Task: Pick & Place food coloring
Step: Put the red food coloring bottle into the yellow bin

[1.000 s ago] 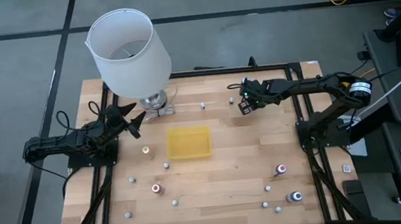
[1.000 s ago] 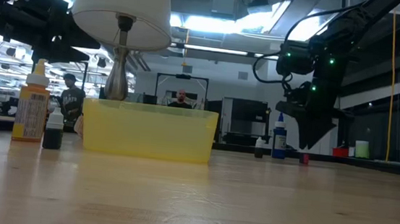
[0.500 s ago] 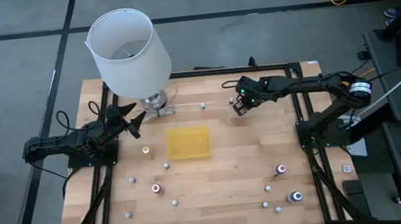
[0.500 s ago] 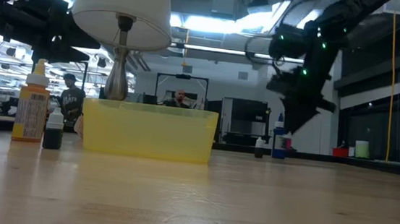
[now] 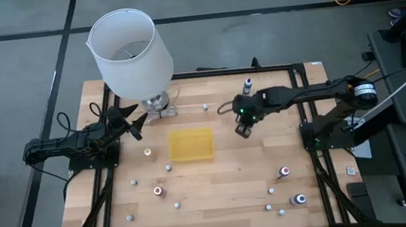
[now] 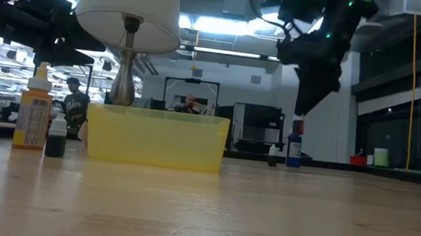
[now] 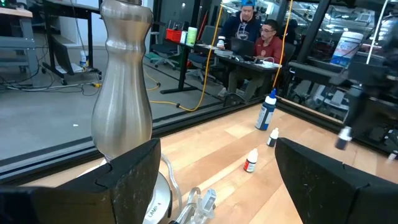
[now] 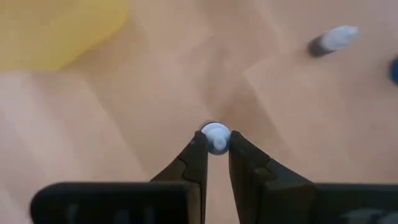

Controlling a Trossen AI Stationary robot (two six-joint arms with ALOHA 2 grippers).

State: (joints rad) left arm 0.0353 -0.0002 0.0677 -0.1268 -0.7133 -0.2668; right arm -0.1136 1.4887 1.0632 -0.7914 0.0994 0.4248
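Note:
My right gripper (image 5: pixel 244 130) hangs above the table just right of the flat yellow tray (image 5: pixel 191 144), shut on one tiny food coloring bottle (image 8: pixel 216 137). In the low view it is raised well off the table (image 6: pixel 301 107). Several other small bottles stand or lie scattered on the wood, for example a red-topped one (image 5: pixel 158 191), an orange one (image 5: pixel 147 152), a blue one (image 5: pixel 299 198) and a dark one (image 5: pixel 247 86). My left gripper (image 5: pixel 139 125) waits open beside the lamp's metal foot (image 7: pixel 124 81). My right gripper pinches the bottle's round white top (image 8: pixel 216 132) between its two fingertips (image 8: pixel 198 149), coming from above and pointing down. The bottle is lifted clear of the table. Its body is hidden under the top.
A big white lampshade (image 5: pixel 130 51) on a metal stand rises over the far left part of the table. A black frame (image 5: pixel 310 110) runs along the table's sides. People sit at desks (image 7: pixel 249 31) in the room beyond. Bare wood lies between the tray and the near edge.
My right gripper has risen and travelled from the far right part of the table toward the near edge and the yellow tray, staying shut. The dark bottle at the far edge, hidden under the arm before, now shows.

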